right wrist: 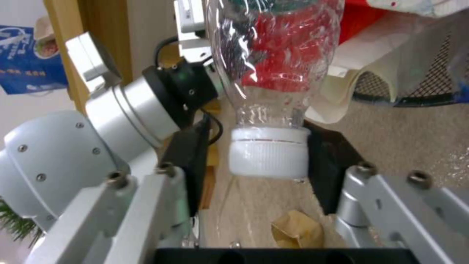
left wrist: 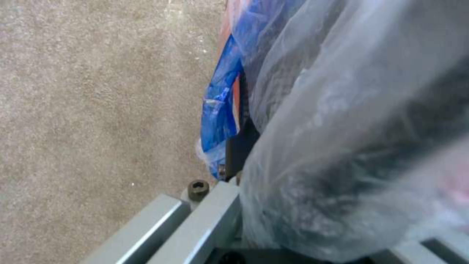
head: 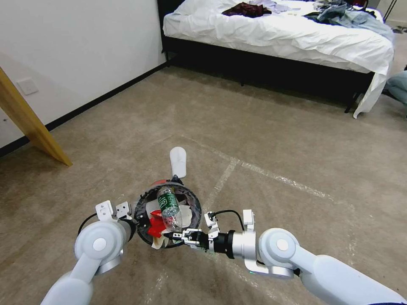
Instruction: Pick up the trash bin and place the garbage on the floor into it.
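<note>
Currently the left gripper (head: 135, 220) is at the near-left rim of the trash bin (head: 193, 201) and carries it above the floor (head: 263, 140), mouth tipped toward the camera. In the left wrist view its fingers (left wrist: 234, 154) sit closed on the rim, pinching the blue-edged clear liner bag (left wrist: 222, 106).

Right gripper (head: 180, 236) is at the bin's near edge, reaching in from the right. Right wrist view: jaws spread, one pad (right wrist: 326, 163) against the white cap (right wrist: 269, 152) of a clear plastic bottle (right wrist: 273, 55), other pad (right wrist: 188, 161) standing off it with a visible gap. So not clamped.

Bottle has a green label and lies across the bin's mouth, cap end at the near edge, base toward the far rim. Inside the bin under it: red wrappers (head: 154, 220) and a cream-white piece (head: 160, 242) hanging over the near rim.

White slipper (head: 178, 161) lies on the carpet just beyond the bin, touching or nearly under its far side from this angle; cannot tell which. A brown cardboard scrap (right wrist: 298, 229) is on the carpet below the right gripper.

Whitish tape lines (head: 271, 174) cross the carpet to the right of the bin. White-sheeted bed (head: 275, 34) far right, wooden beam (head: 29, 123) leaning at far left.
</note>
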Available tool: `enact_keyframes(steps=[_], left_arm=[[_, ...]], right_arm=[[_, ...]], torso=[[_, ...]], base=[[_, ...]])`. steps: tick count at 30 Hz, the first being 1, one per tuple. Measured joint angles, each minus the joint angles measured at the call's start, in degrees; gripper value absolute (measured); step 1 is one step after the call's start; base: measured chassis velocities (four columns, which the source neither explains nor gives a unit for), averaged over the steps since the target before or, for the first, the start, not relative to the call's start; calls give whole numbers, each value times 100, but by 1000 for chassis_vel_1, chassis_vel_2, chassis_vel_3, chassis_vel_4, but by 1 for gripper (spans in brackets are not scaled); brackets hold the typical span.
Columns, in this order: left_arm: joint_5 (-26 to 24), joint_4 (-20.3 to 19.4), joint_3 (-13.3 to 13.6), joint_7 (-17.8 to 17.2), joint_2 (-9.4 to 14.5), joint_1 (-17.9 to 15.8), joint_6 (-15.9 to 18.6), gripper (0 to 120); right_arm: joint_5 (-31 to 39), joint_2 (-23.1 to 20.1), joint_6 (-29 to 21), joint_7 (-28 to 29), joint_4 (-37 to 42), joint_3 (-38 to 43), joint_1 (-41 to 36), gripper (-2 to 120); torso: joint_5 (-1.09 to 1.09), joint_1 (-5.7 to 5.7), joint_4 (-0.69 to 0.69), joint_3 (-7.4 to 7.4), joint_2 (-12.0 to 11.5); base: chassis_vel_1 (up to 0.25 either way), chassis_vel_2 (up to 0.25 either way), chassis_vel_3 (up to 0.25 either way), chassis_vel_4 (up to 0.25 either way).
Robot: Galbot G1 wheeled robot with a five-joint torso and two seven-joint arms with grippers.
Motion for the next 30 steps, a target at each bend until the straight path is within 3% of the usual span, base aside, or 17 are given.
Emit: enact_keyframes(steps=[4,12,16,20,22,30], left_arm=[[-1,-15,8,-1,-12,15,0,0],[-33,-16,10,-3,8,-12,0,0],[-64,9,12,-3,16,-47,0,0],[-65,26,15,-3,17,-46,0,0],[-72,32,18,-1,24,-50,0,0],[-91,58,20,5,24,-73,0,0]], right_arm=[[-25,48,0,-28,-115,-28,48,60],[-29,131,-3,-48,-275,-91,181,62],[-66,184,-4,-66,-379,-147,247,77],[-99,210,-3,-72,-415,-176,276,83],[-110,225,-1,-90,-449,-198,330,95],[-114,271,3,-111,-541,-243,430,100]], torso=[[0,0,0,0,0],[0,0,0,0,0],[0,0,0,0,0],[0,0,0,0,0],[0,0,1,0,0],[0,0,1,0,0]], base=[[0,0,0,0],[0,0,0,0],[0,0,0,0],[0,0,0,0],[0,0,0,0],[0,0,0,0]])
